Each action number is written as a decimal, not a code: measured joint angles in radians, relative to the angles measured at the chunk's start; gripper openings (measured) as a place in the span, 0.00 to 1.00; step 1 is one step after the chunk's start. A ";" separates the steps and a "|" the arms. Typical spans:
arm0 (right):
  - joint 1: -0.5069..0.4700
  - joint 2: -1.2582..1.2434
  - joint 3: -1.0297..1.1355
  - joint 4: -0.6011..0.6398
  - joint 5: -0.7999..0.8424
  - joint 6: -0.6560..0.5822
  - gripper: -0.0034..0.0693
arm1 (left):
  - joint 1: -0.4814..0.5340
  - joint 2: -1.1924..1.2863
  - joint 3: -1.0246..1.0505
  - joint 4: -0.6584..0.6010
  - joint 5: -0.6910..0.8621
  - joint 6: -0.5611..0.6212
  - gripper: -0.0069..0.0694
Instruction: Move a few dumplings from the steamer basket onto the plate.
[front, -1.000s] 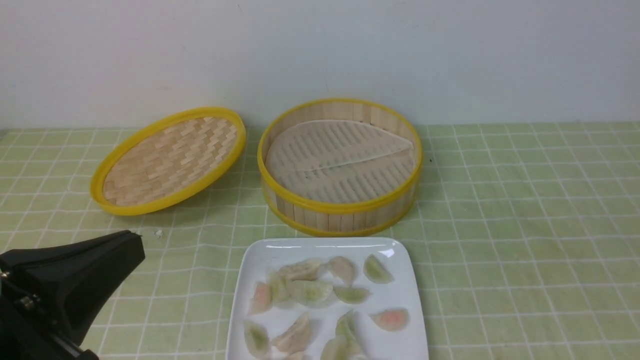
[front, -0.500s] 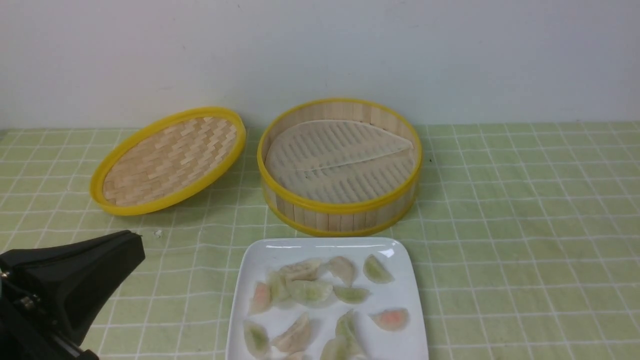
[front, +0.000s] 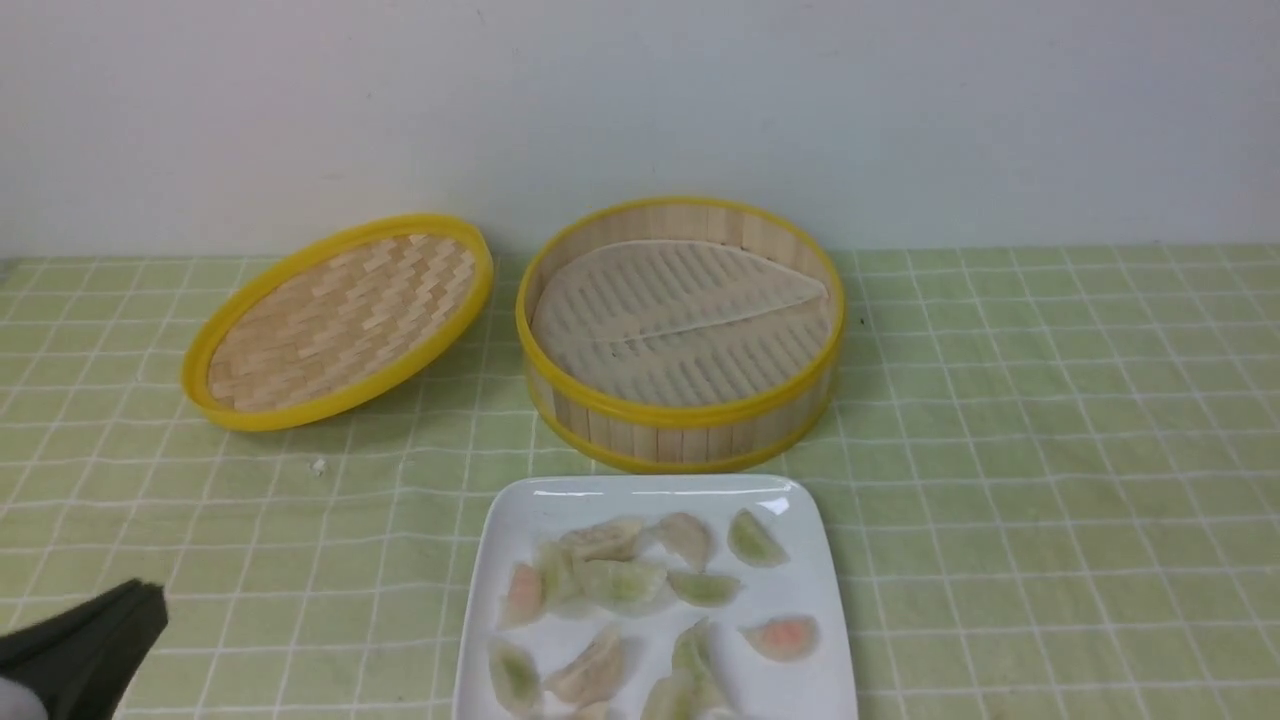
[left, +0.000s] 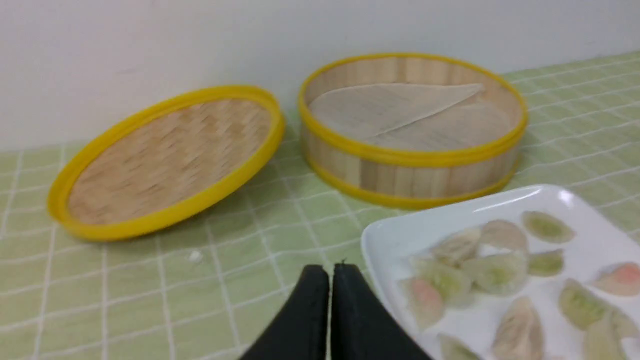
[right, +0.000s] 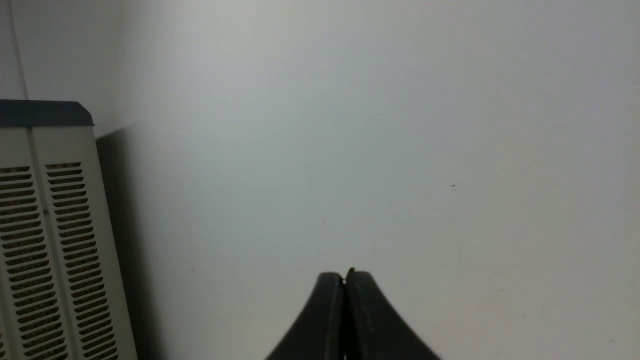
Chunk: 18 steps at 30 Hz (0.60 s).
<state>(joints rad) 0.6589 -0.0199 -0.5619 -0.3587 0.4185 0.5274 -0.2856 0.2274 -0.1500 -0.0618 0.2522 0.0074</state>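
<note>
Left gripper (left: 330, 272): jaws pressed together, nothing between them; lower left corner of the front view, above the green checked cloth (front: 1050, 450).
Right gripper (right: 345, 277): jaws together, empty, facing a plain wall (right: 375, 125) beside a vented grey unit (right: 50, 240).
Plate (front: 800, 680): bottom centre, carrying the dumplings (front: 620, 580).
Steamer basket (front: 680, 415): centre, just behind the plate; only the liner sheet (front: 680, 320) inside.
Lid (front: 335, 320): left of the basket, tilted.
</note>
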 joint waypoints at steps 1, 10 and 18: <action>0.000 0.000 0.000 0.000 0.000 0.000 0.03 | 0.032 -0.042 0.047 -0.004 0.000 0.013 0.08; 0.000 0.000 0.000 0.000 -0.002 0.000 0.03 | 0.219 -0.237 0.178 -0.011 0.128 0.065 0.08; 0.000 0.000 0.000 0.000 -0.002 0.000 0.03 | 0.282 -0.237 0.178 -0.011 0.134 0.073 0.08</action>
<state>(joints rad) 0.6589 -0.0199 -0.5619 -0.3587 0.4162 0.5274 -0.0035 -0.0099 0.0278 -0.0725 0.3866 0.0808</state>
